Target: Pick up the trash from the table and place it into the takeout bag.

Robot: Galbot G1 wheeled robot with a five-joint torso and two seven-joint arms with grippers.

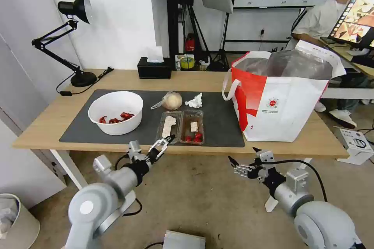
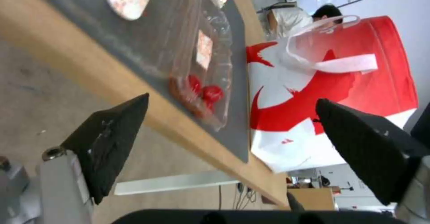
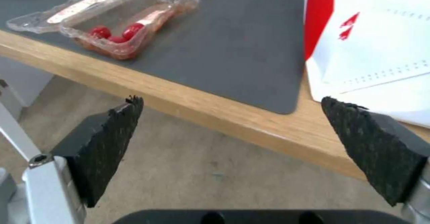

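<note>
Bowl (image 1: 115, 112) left of tray (image 1: 182, 127) (both on mat (image 1: 222, 124)), bag (image 1: 278, 95) right.

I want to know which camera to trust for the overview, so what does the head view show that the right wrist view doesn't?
Head view alone: the whole of the bowl, wrapped ball and tissue, the bag's foil-lined mouth, and the left gripper open at the table's front edge.
Right wrist view alone: the right gripper's pads close up, wide apart below the table edge.
Both: tray, mat, bag, table.

White bowl (image 1: 115, 112) holds red scraps; the mat (image 1: 222, 120) is dark grey on the light-wood table (image 1: 46, 120). The takeout bag (image 1: 280, 103), far right, is white and red with a round red logo.
</note>
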